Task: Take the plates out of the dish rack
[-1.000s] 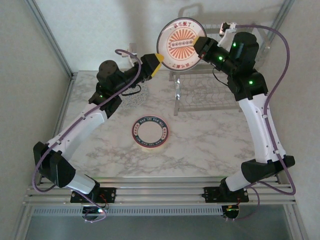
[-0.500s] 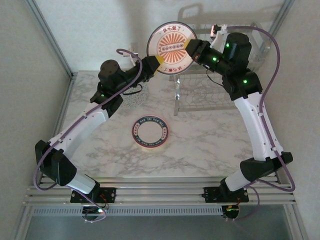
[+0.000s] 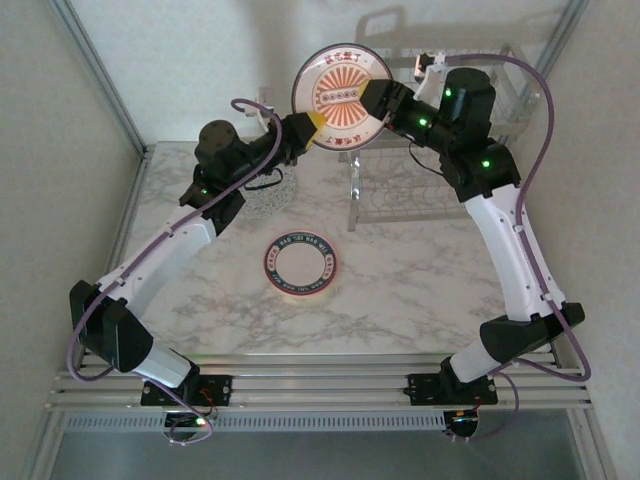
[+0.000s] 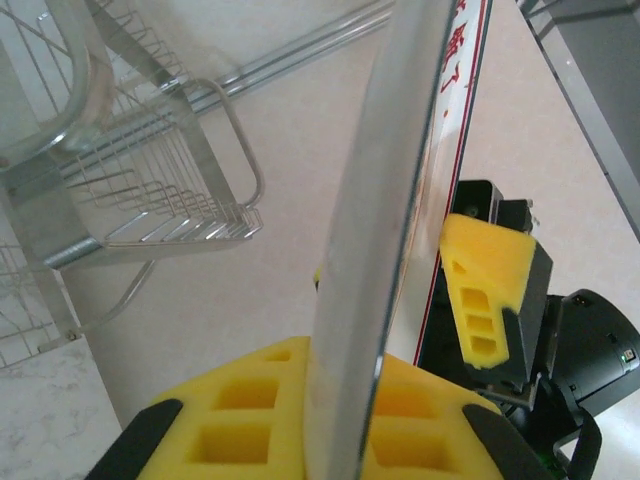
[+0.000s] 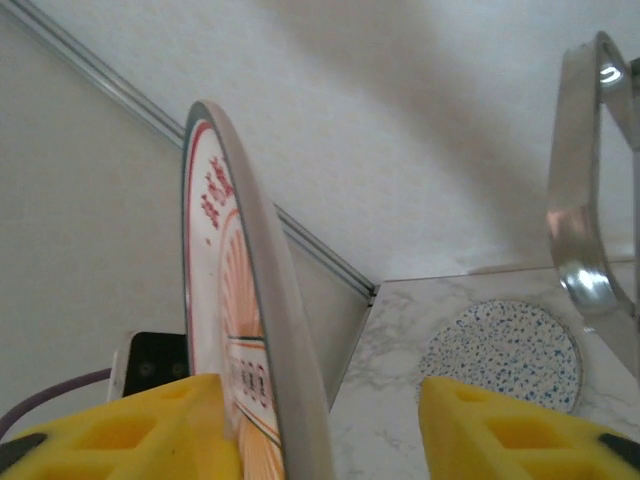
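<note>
Your left hand is clamped on the lower left rim of the maroon-rimmed plate, which stands on edge in the air over the back of the surface. Your right hand straddles the opposite rim with its jaws apart and 1 pad well clear of the plate, so treat the load as carried by 1 hand.

It looks like glazed ceramic: stiff, fairly heavy, slick and likely to chip. A pinch on the thin rim gives it leverage to swivel, so seat the pads deep and move slowly.

The dish rack and its leg stand just right of the plate. 2 plates already lie below, the grey-speckled plate and the ring-patterned plate. The marble in front of the rack is bare
</note>
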Controlling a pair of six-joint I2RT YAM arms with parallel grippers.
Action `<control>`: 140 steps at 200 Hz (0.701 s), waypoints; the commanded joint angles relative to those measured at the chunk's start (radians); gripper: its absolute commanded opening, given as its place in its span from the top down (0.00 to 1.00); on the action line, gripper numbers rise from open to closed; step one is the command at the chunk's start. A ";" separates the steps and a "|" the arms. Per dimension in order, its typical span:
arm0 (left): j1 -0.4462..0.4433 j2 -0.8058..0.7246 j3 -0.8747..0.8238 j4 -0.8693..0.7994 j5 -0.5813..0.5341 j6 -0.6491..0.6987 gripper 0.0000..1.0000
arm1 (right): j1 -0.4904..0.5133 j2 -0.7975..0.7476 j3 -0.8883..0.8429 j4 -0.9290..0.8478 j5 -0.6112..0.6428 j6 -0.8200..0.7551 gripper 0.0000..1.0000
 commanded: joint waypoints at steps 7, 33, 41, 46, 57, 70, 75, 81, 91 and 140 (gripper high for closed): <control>0.043 -0.090 -0.026 0.046 0.035 0.011 1.00 | 0.008 -0.086 -0.025 -0.036 0.108 -0.116 0.37; 0.076 -0.139 -0.080 0.009 0.048 0.017 1.00 | 0.013 -0.157 -0.099 0.010 0.149 -0.213 0.32; 0.086 -0.157 -0.098 -0.004 0.052 0.018 1.00 | 0.014 -0.180 -0.130 0.033 0.151 -0.242 0.30; 0.093 -0.167 -0.109 -0.013 0.056 0.020 1.00 | 0.013 -0.195 -0.149 0.048 0.151 -0.256 0.29; 0.106 -0.189 -0.129 -0.077 0.058 0.037 1.00 | 0.013 -0.226 -0.191 0.074 0.147 -0.294 0.26; 0.122 -0.211 -0.153 -0.157 0.063 0.068 1.00 | 0.014 -0.261 -0.229 0.092 0.129 -0.343 0.24; 0.127 -0.219 -0.164 -0.186 0.063 0.078 1.00 | 0.014 -0.275 -0.248 0.103 0.116 -0.364 0.24; 0.134 -0.231 -0.181 -0.220 0.064 0.089 1.00 | 0.013 -0.294 -0.274 0.120 0.097 -0.390 0.23; 0.142 -0.249 -0.214 -0.271 0.064 0.107 1.00 | 0.014 -0.333 -0.324 0.154 0.077 -0.425 0.21; 0.154 -0.334 -0.434 -0.475 0.016 0.199 1.00 | 0.014 -0.459 -0.467 0.197 0.083 -0.541 0.13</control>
